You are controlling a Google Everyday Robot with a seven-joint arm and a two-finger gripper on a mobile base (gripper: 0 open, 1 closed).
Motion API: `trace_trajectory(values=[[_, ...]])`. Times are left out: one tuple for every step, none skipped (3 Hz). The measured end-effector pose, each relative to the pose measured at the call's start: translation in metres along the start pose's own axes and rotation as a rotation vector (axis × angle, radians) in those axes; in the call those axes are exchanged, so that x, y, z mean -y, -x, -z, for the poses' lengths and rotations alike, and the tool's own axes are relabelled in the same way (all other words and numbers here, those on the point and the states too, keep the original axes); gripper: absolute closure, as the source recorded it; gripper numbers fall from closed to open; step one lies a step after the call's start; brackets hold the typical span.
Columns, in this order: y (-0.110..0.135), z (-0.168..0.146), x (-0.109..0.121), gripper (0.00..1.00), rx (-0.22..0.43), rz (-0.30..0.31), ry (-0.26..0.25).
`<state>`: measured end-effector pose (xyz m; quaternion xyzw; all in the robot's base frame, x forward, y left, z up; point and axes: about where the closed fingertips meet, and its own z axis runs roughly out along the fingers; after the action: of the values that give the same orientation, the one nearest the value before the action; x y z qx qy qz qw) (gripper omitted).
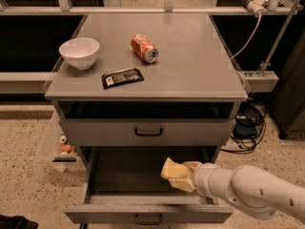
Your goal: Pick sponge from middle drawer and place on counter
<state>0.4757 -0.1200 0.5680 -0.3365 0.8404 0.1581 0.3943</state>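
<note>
The middle drawer [105,214] is pulled open, and its dark inside shows. My gripper [185,176] reaches into it from the right on a white arm. It is shut on the pale-yellow sponge [171,174] and holds it over the right half of the drawer's inside. No other sponge shows in the drawer. The grey counter [195,66] lies above, apart from the gripper.
On the counter are a white bowl [79,52], a tipped orange can [144,47] and a black packet [122,77]. The closed upper drawer front [190,132] overhangs the open drawer. Cables [248,123] lie on the floor at the right. Small items [64,148] sit at the left.
</note>
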Motion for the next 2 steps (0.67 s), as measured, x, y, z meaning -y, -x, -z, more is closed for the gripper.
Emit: trace_trajectory(values=[[0.004,-0.005,0.006,1.0,-0.003,-0.009,0.039],[0.016,-0.004,0.011,1.0,-0.016,-0.025,0.081]])
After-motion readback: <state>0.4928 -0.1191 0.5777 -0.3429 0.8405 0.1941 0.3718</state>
